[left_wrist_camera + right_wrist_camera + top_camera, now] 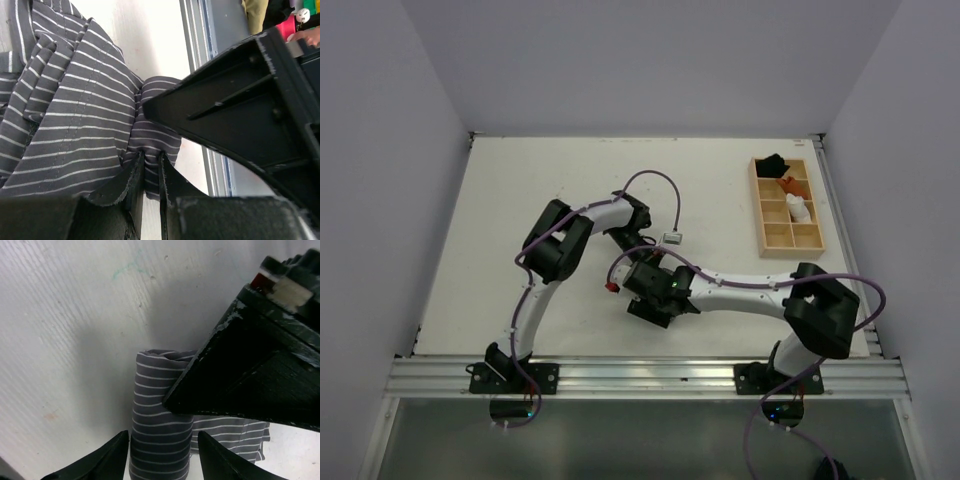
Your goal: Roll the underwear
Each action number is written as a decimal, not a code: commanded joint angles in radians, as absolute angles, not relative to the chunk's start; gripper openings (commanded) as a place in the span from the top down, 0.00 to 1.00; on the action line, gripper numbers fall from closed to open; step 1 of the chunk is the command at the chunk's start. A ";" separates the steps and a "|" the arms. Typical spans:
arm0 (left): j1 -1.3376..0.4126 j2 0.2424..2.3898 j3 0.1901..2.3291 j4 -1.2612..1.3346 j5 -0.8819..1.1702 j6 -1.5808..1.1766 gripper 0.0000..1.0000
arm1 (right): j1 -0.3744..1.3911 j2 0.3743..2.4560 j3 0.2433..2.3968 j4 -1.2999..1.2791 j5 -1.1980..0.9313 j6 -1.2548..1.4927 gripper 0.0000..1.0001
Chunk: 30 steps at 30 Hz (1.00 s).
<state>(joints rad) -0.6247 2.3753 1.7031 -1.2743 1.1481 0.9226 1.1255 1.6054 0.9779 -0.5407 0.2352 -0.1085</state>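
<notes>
A: Right, status chk. Where's the underwear (160,420)?
B: On the table (520,200), mid-area, under both wrists; the top view hides it. Right wrist view: one end is wound into a tight tube. Left wrist view: the remainder lies loose and bunched.
A: Jaws?
B: Jaws of left gripper (151,172): closed, pinching a thin fold of the cloth. Jaws of right gripper (162,452): apart, one finger each side of the tube. No squeeze visible, so treat as not gripping.
A: Failure modes?
B: 1) The pinch holds little fabric. A hard pull could slip it out, and the tube would likely unwind. 2) The left gripper body sits right over the tube, close to the right fingers. Closing or lifting w/o clearance risks a collision. 3) Bunched slack may wind in unevenly, giving a lopsided roll.
A: Labels, txt?
B: None legible. No brand on cloth or grippers; the tray (806,236) at far right is unmarked.
</notes>
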 commanded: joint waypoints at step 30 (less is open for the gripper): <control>-0.361 1.988 1.321 -0.752 0.893 0.543 0.63 | 0.851 1.706 0.888 -0.221 -0.305 0.159 0.81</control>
